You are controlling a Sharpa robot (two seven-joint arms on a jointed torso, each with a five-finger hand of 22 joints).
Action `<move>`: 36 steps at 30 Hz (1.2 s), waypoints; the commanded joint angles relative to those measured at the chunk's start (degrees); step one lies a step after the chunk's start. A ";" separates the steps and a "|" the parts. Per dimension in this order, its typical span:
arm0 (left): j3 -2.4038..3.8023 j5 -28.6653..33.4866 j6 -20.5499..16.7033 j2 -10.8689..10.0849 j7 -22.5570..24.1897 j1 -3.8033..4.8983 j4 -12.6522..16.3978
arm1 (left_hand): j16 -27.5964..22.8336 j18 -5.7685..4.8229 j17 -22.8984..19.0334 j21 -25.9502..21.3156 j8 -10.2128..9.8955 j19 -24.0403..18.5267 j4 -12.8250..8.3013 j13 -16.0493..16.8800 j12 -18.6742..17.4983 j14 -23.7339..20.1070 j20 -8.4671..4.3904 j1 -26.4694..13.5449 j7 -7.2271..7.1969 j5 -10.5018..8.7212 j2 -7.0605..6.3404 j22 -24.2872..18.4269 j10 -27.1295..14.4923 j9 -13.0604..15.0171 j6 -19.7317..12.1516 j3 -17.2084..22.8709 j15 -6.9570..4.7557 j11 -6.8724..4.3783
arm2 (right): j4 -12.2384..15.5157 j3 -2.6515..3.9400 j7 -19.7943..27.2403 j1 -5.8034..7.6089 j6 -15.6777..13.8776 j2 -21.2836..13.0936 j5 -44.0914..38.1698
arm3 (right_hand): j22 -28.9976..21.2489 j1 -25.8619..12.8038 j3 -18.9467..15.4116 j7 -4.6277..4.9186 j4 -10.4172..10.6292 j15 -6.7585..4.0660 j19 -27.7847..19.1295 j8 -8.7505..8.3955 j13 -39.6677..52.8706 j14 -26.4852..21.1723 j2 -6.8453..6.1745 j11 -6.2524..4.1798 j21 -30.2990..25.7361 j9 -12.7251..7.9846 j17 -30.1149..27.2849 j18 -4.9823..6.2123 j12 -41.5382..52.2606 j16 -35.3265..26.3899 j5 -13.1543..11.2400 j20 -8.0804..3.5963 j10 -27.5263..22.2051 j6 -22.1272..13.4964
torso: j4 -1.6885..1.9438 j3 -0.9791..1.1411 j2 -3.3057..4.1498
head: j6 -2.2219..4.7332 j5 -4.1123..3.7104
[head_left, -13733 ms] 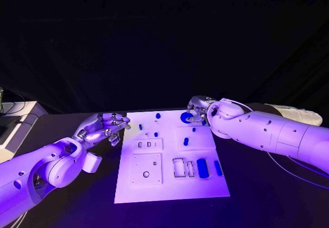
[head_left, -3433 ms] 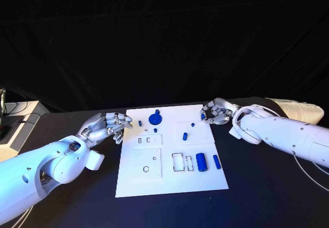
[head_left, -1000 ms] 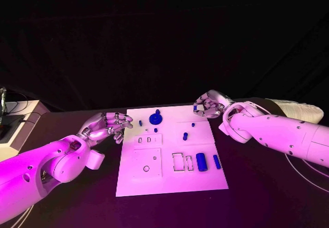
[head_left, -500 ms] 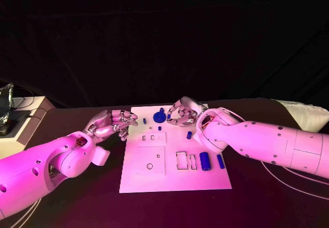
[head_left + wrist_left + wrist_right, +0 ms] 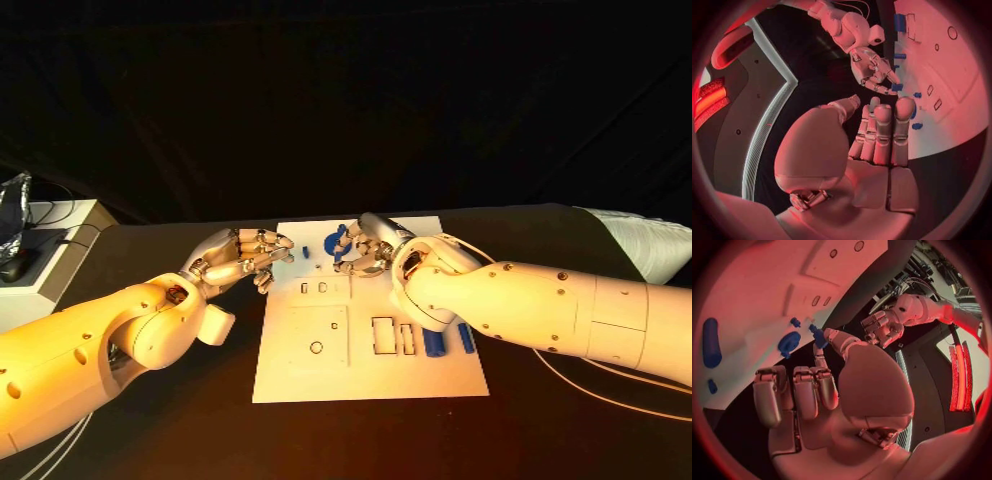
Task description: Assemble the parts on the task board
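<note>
**Right hand reaching over the far end of the board**

Black table (image 5: 577,400) and a dark backdrop are framing the white task board (image 5: 361,375), which is lying lengthwise in the middle of the table.

A blue round part (image 5: 338,243) is sitting at the far end of the board, just beside the right hand (image 5: 372,250). In the right wrist view the thumb and one of the fingers (image 5: 821,338) are holding a small blue piece between their tips next to that round part (image 5: 789,343), while the other fingers are curling in toward the palm.

Nearer along the board, a larger blue cylinder (image 5: 438,345) and a slim blue bar (image 5: 466,338) are lying beside the rectangular slots, partly hidden by the right forearm. A small blue peg (image 5: 304,253) is standing near the far left corner.

Left hand (image 5: 237,258) is hovering just off the board's left edge, fingers loosely curved and apart, holding nothing.

No writing or labels are readable on the board.
</note>
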 commanded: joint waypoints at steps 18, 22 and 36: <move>0.04 0.31 1.07 0.13 0.26 -0.02 -0.06 | 0.27 -0.02 0.06 0.24 -0.35 0.34 -0.39 -0.08 -0.14 0.49 0.03 -0.57 0.19 -0.03 -0.07 0.10 0.13 -0.06 0.34 0.04 -0.02 0.15 | -0.38 -0.61 -2.71 -1.65 3.42 0.29 -9.01 | 13.46 -0.93 -0.36 0.21 0.39 -0.18 4.74 0.23 13.51 5.96 -0.29 -0.33 -0.14 0.13 15.09 -0.66 -0.13 0.24 -0.25 -0.48 4.85 -0.52 | -0.03 0.11 -0.01 | -0.93 0.73; 0.04 0.31 1.12 0.18 0.26 -0.02 -0.08 | 0.27 -0.02 0.06 0.24 -0.35 0.34 -0.39 -0.08 -0.14 0.49 0.03 -0.57 0.19 -0.03 -0.07 0.10 0.13 -0.06 0.34 0.04 -0.02 0.15 | -0.89 -0.65 -2.76 -1.89 3.46 0.51 -9.54 | 13.43 -1.00 -0.43 0.20 0.41 -0.17 4.72 0.26 13.49 5.96 -0.38 -0.32 -0.19 0.15 15.09 -0.65 -0.15 0.24 -0.27 -0.48 4.83 -0.55 | 0.06 0.14 -0.01 | -0.96 0.73; 0.04 0.31 1.16 0.17 0.26 -0.05 -0.11 | 0.27 -0.02 0.06 0.24 -0.35 0.34 -0.39 -0.08 -0.14 0.49 0.03 -0.57 0.19 -0.03 -0.07 0.10 0.13 -0.06 0.34 0.04 -0.02 0.15 | -2.17 -0.76 -2.52 -2.51 3.53 1.11 -10.68 | 13.43 -1.02 -0.47 0.20 0.40 -0.17 4.71 0.28 13.43 5.96 -0.47 -0.32 -0.19 0.17 15.09 -0.65 -0.20 0.24 -0.31 -0.47 4.79 -0.62 | -0.02 0.06 0.04 | -1.07 0.75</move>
